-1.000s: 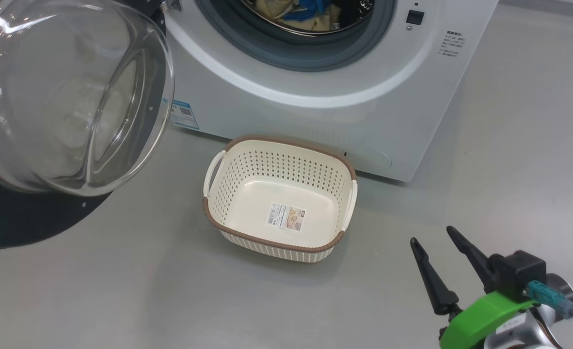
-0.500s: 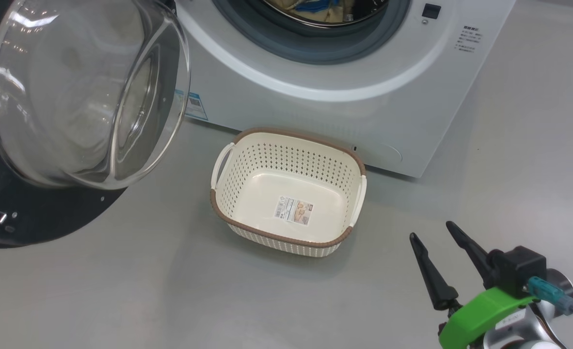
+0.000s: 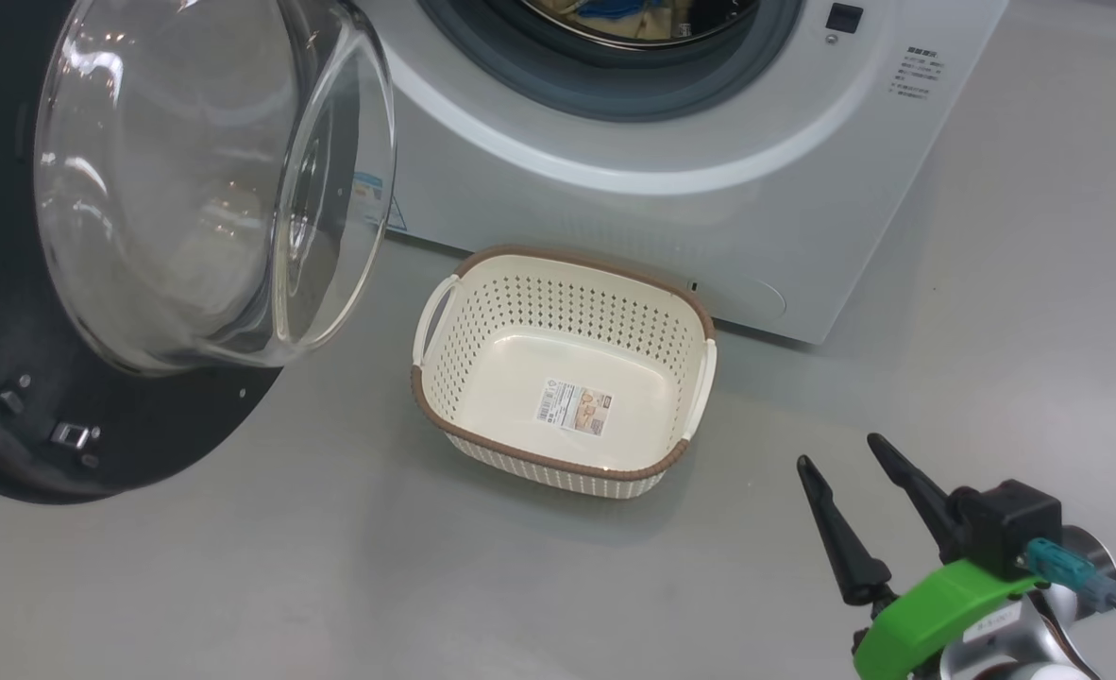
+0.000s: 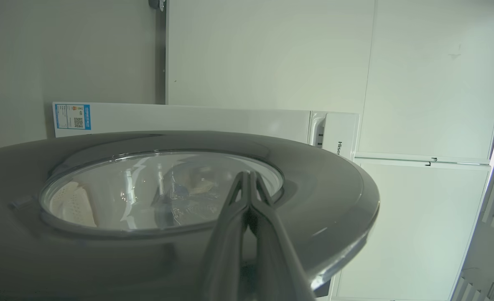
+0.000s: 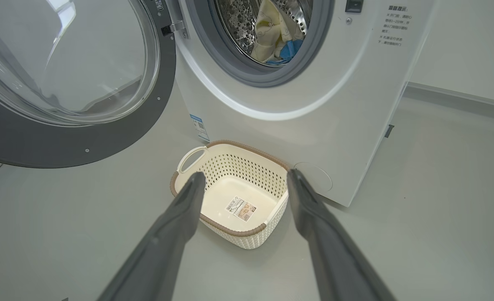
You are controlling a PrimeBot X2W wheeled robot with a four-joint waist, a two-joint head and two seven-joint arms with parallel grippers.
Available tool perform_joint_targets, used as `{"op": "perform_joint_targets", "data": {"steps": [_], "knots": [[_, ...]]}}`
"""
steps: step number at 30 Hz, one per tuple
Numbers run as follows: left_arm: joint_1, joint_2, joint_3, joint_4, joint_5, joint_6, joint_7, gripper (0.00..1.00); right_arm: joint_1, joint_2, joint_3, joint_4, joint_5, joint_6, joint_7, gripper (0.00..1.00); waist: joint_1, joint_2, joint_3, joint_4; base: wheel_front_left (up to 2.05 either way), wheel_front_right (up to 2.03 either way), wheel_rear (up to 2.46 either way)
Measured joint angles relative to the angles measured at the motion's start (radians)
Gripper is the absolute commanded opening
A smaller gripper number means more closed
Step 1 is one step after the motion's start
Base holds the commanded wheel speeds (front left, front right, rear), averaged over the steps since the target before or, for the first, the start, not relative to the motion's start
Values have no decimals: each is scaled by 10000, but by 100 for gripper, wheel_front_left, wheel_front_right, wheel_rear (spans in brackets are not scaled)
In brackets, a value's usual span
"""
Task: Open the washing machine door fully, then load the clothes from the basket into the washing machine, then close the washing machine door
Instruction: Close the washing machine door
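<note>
The door (image 3: 143, 425) has swung closer to the machine (image 3: 709, 217), my left gripper (image 4: 249, 175) pinched together at its outer face, right gripper (image 3: 838, 450) spread and empty, clothes (image 5: 272, 37) already inside, so I am closing it, and next it needs a steady push until it latches.

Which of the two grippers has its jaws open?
The right gripper: its jaws stand wide apart, and the basket is seen between them. The left gripper has its jaws pressed together, in front of the door.
</note>
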Motion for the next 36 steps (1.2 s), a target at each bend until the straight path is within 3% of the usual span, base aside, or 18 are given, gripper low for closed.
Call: {"op": "perform_joint_targets", "data": {"steps": [17,36], "knots": [[793,-1076,-481,-2163,-871,35,2395,0,-37,115,136,171,35,0,-153,100,0,0,-76,-209,0,0,0],[1182,-1904,-930,-3450,-1266,176,2886,0,-446,337,219,698,178,0,-736,100,0,0,192,-1779,0,0,0]]}}
